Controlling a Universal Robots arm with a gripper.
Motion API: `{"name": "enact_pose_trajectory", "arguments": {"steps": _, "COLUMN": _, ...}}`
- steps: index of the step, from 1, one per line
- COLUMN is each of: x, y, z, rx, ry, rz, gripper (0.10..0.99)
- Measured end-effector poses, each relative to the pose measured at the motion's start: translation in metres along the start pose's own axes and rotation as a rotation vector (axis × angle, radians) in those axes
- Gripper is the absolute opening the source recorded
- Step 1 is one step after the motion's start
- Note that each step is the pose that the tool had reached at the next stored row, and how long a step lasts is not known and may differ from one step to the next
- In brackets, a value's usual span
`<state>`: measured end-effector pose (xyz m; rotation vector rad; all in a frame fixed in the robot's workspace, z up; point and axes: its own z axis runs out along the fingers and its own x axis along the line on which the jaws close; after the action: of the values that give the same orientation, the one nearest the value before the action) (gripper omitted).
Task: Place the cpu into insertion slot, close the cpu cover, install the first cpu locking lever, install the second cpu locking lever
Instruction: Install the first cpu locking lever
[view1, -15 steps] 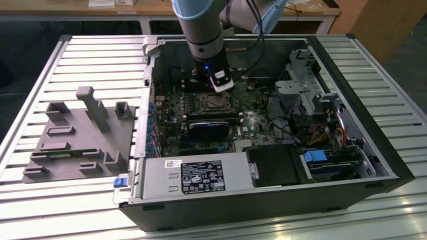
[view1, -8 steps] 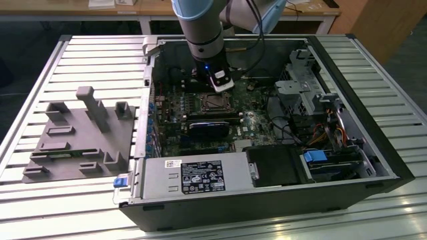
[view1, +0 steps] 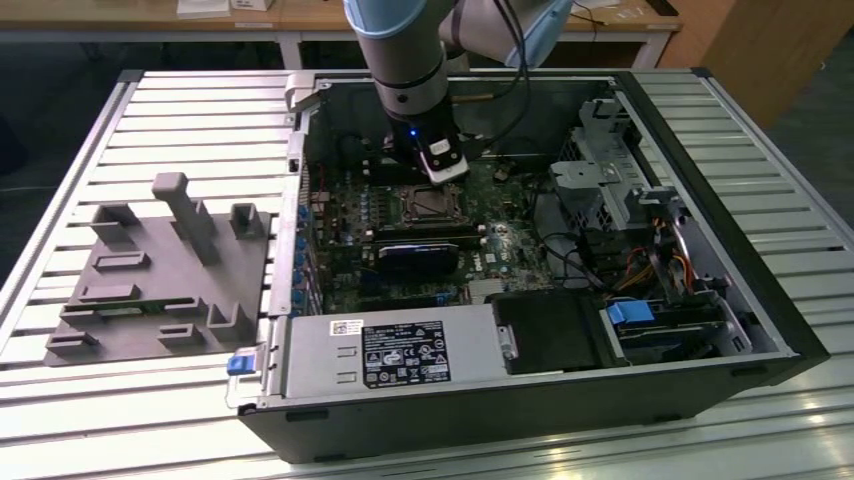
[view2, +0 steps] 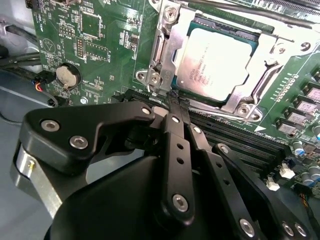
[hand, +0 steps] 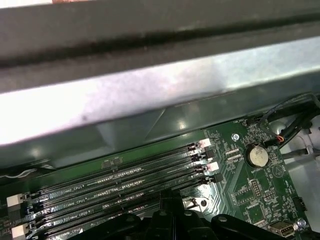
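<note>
In the second wrist view the gripper (view2: 175, 104) sits in the lower foreground. Its black fingers are drawn together at the tips, which meet just beside the near corner of the socket frame. Whether they pinch a lever end there cannot be told.

Just past the tips, the long memory slots (view2: 235, 132) run toward the lower right. Beyond them, in the upper right of the frame, the cpu (view2: 215, 62) lies flat and square in its seat, so the placing step looks done. The cpu cover (view2: 167, 44) lies down around it, with the chip showing through its window, so the closing step looks done too.

A thin dark rod (view2: 260, 17) runs along the socket's far side at the top right. Whether either locking lever is latched cannot be read, so the lever steps are judged to be the work in hand or still left. At the upper left, a coin cell (view2: 65, 76) sits on the green motherboard (view2: 105, 60).

In the exterior view the arm (view1: 400, 60) reaches down into the open computer case (view1: 534, 400). The gripper hangs just above the insertion slot (view1: 424, 203) at the frame's centre. A grey fixture (view1: 147, 290) rests at the left on the slatted table (view1: 80, 400).
</note>
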<state>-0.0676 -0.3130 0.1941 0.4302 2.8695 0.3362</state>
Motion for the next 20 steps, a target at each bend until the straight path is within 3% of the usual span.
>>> {"name": "enact_pose_trajectory", "arguments": {"steps": 8, "x": 0.0004, "y": -0.0005, "z": 0.0017, "rx": 0.003, "ry": -0.0032, "rz": -0.001, "gripper": 0.106}}
{"name": "enact_pose_trajectory", "arguments": {"steps": 14, "x": 0.0006, "y": -0.0009, "z": 0.0032, "rx": 0.013, "ry": -0.0061, "rz": -0.004, "gripper": 0.106}}
{"name": "enact_pose_trajectory", "arguments": {"steps": 20, "x": 0.0001, "y": -0.0003, "z": 0.0007, "rx": 0.014, "ry": -0.0063, "rz": -0.004, "gripper": 0.106}}
